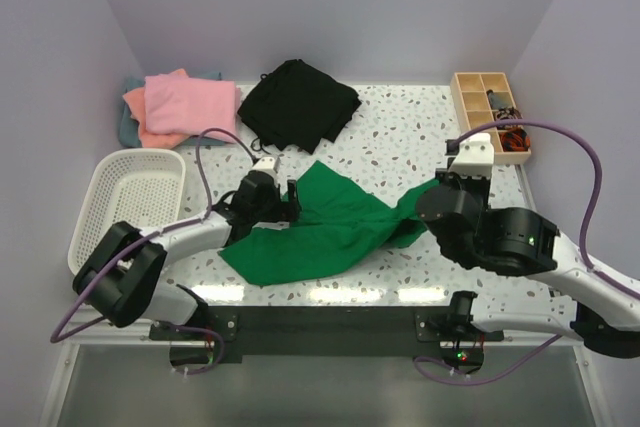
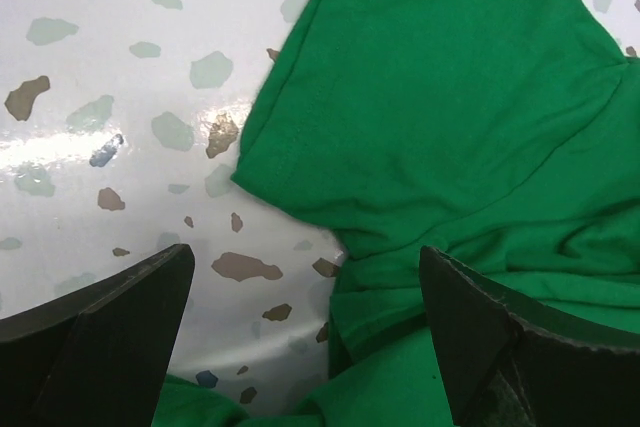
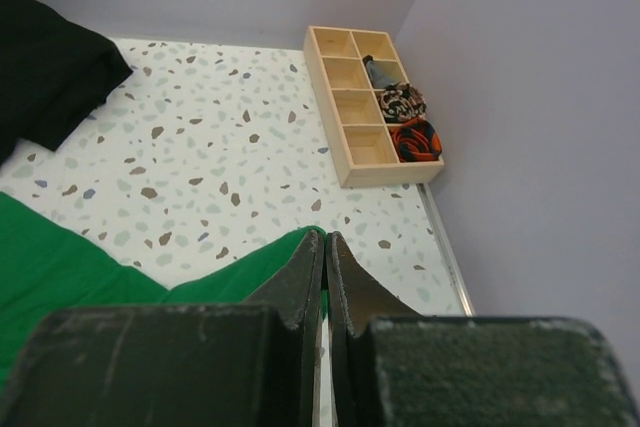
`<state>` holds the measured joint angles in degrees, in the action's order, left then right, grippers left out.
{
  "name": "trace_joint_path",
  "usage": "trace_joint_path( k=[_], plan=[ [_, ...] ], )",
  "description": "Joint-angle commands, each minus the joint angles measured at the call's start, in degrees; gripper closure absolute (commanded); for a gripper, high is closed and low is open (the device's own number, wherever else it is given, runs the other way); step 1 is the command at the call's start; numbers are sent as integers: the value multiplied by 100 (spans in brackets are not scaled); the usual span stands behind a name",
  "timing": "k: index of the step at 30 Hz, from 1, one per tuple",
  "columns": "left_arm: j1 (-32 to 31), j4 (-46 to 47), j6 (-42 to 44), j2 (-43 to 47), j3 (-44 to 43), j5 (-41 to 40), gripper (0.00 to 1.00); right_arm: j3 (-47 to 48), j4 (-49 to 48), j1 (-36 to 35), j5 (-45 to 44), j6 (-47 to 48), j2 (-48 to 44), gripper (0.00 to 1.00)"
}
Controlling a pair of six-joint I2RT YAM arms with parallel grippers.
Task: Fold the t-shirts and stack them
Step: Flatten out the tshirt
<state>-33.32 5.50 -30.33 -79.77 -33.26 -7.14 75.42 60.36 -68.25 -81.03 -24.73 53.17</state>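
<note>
Speckled white desk [image 1: 400, 137]. At centre, green t-shirt [image 1: 320, 232], rumpled and only partly spread, drawn out to a narrow point toward 3 o'clock. Right claw [image 3: 325, 239] clenched tight on that point, a tongue of green cloth pinched at the tips. Left claw [image 1: 288, 199] released, jaws spread wide, low over the shirt's 9 o'clock side, above a doubled-over stitched edge just beside bare desk; nothing gripped.

At 10 o'clock, folded pile [image 1: 180, 107] of pink, salmon and grey-teal shirts. At 12 o'clock, black garment [image 1: 298, 102] in a loose heap. At 9 o'clock, white mesh basket [image 1: 130, 192]. At 2 o'clock, wooden compartment box [image 1: 488, 117].

Handling, as a judgement: soft, light, limp cloth with no stiffness, prone to sagging, bunching and sliding on the glossy top. Best taken with a pinch at a stitched edge or corner on the 9 o'clock side, opposite the right claw's hold, then drawn taut and flat before any fold.
</note>
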Motion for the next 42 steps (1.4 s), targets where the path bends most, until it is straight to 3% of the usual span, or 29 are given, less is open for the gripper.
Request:
trace_joint_path(
  k=[1, 11, 15, 18, 20, 21, 23, 24, 25, 26, 30, 33, 37, 42],
  plan=[
    [-112, 312, 71, 101, -76, 450, 0, -70, -357, 48, -27, 214, -8, 100],
    [-236, -101, -158, 1525, 1100, 652, 0, -554, -1061, 373, 501, 425, 71, 100],
    [-236, 83, -237, 1394, 1339, 679, 2, -660, -1421, 435, 650, 653, 80, 100],
    [-245, 188, -211, 1174, 1330, 617, 11, -660, -1439, 470, 738, 663, 132, 100],
    [-245, 276, -193, 1043, 1322, 573, 23, -677, -1439, 488, 782, 654, 159, 100],
    [-245, 276, -176, 999, 1313, 556, 40, -677, -1439, 497, 782, 654, 150, 100],
    [-254, 241, -167, 954, 1252, 503, 59, -677, -1404, 497, 791, 628, 133, 100],
    [-254, 207, -167, 998, 1243, 494, 84, -677, -1369, 514, 791, 627, 115, 100],
    [-263, 76, -184, 1137, 1156, 407, 95, -669, -1343, 506, 782, 627, 115, 100],
    [-254, -47, -202, 1234, 1076, 363, 100, -651, -1334, 505, 773, 627, 89, 100],
    [-254, -925, -132, 2068, 506, 99, 100, -493, -1036, 523, 642, 575, -95, 100],
    [-254, -2013, -9, 2895, -276, -270, 100, -256, -903, 523, 589, 680, -288, 100],
    [-254, -2807, 123, 3861, -1515, -841, 100, 25, -929, 514, 545, 1040, -491, 100],
    [-254, -3597, 194, 4311, -2543, -1097, 100, 403, -991, 523, 589, 1427, -588, 100]
  ],
)
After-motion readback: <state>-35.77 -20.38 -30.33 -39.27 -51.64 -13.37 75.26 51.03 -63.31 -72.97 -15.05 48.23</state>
